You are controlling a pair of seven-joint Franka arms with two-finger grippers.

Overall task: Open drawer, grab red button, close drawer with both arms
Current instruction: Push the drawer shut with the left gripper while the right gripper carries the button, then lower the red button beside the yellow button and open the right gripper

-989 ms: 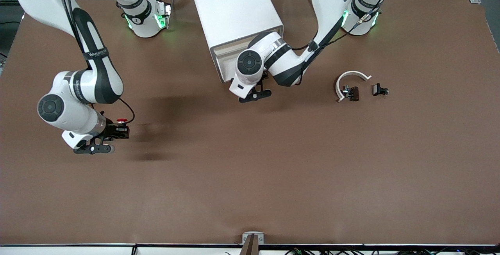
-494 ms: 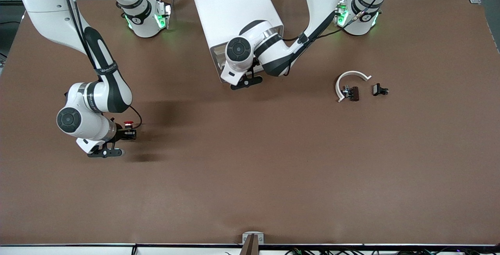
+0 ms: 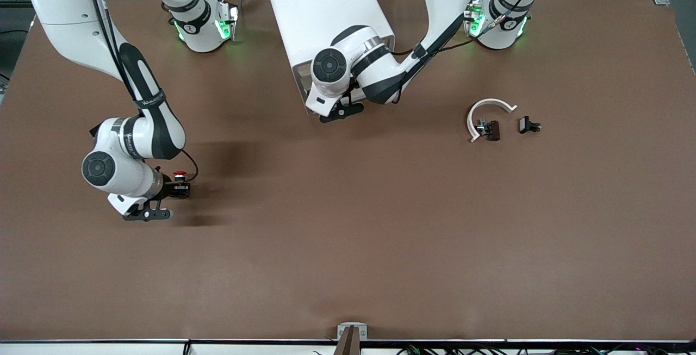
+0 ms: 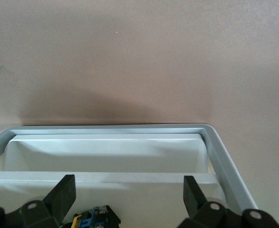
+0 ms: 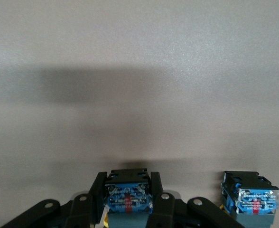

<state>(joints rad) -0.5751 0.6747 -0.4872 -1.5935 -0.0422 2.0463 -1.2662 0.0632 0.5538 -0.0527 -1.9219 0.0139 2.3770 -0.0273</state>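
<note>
My right gripper [image 3: 182,187] is low over the table toward the right arm's end, shut on the button. Its red cap [image 3: 178,174] shows by the fingertips, and its blue-black body [image 5: 128,197] sits between the fingers [image 5: 159,204] in the right wrist view. My left gripper [image 3: 336,106] is at the front of the white cabinet [image 3: 326,12]. In the left wrist view it is open [image 4: 128,183], its fingers [image 4: 63,192] side by side along the front wall of the partly open drawer [image 4: 130,176].
A blue and yellow button body [image 4: 94,218] lies in the drawer. A second blue block [image 5: 251,199] shows beside the held one. A white curved piece [image 3: 489,106], a dark clip [image 3: 492,129] and a small black part [image 3: 527,125] lie toward the left arm's end.
My left hand has moved in against the cabinet's front. My right gripper has come down closer to the table with the button in it.
</note>
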